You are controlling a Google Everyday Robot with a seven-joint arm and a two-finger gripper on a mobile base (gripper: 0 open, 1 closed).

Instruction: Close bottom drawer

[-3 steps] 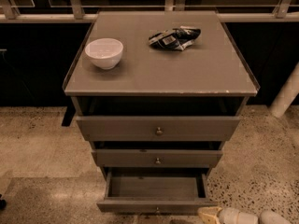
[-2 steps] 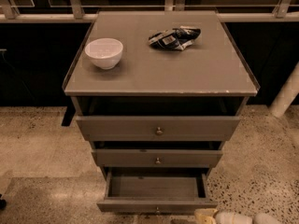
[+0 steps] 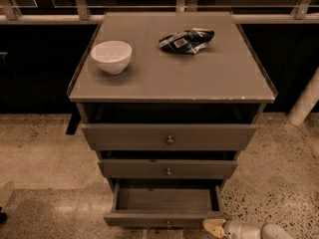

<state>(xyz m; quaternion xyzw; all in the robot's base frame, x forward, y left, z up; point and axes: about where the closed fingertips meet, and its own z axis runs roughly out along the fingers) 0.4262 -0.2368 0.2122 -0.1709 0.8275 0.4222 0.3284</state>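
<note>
The bottom drawer [image 3: 167, 218] is the lowest and narrowest of three grey drawers. It stands pulled out, its empty inside showing, with a small brass knob on its short front panel near the frame's bottom edge. My gripper [image 3: 212, 227] comes in from the bottom right, its pale tip at the lower right corner of that front panel. The middle drawer [image 3: 168, 169] and the wide top drawer [image 3: 169, 136] sit above it, each slightly out.
A white bowl [image 3: 111, 56] and a crumpled dark snack bag [image 3: 186, 40] lie on the cabinet top [image 3: 172, 78]. A white post [image 3: 305, 103] stands at the right. Speckled floor [image 3: 45, 183] surrounds the cabinet; a railing runs behind.
My gripper has moved left along the bottom edge, closer to the bottom drawer's front. The drawers, bowl and bag have not moved.
</note>
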